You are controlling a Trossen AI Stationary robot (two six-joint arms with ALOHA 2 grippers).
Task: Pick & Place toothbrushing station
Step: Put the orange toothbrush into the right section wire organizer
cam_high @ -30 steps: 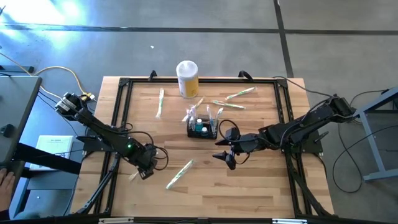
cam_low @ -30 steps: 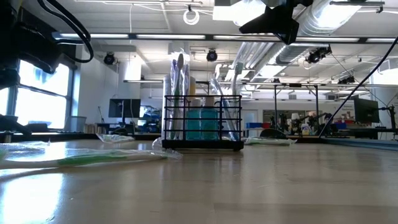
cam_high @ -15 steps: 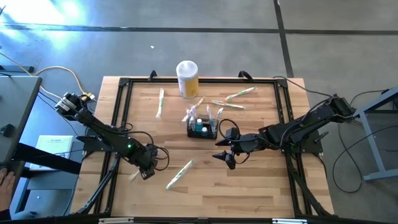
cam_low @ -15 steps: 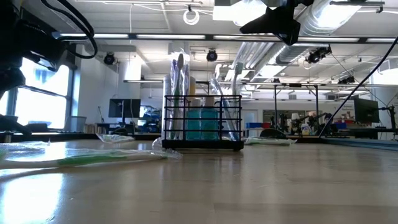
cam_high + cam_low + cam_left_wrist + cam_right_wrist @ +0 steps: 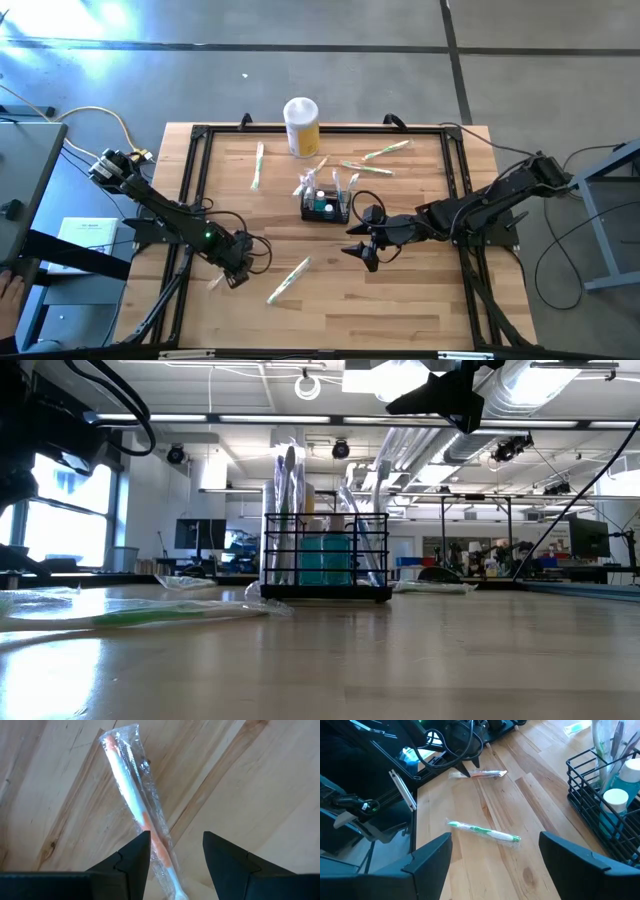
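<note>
The toothbrushing station is a small black wire basket point(image 5: 325, 207) standing on its base on the table, with wrapped toothbrushes and two teal bottles in it. It also shows in the low view point(image 5: 325, 555) and the right wrist view point(image 5: 605, 815). My right gripper point(image 5: 362, 253) is open and empty, up off the table just to the near right of the basket. My left gripper point(image 5: 235, 275) is open near the table's left near side. Its fingers point(image 5: 135, 855) stand over the handle end of a wrapped orange toothbrush point(image 5: 132, 795) lying flat. I cannot tell whether they touch it.
A tall yellow-and-white canister point(image 5: 302, 125) stands at the far edge. A wrapped green toothbrush point(image 5: 288, 280) lies on the table between the two grippers. More wrapped toothbrushes lie behind the basket, left point(image 5: 257, 165) and right point(image 5: 385, 150). A black frame point(image 5: 195, 180) rims the table.
</note>
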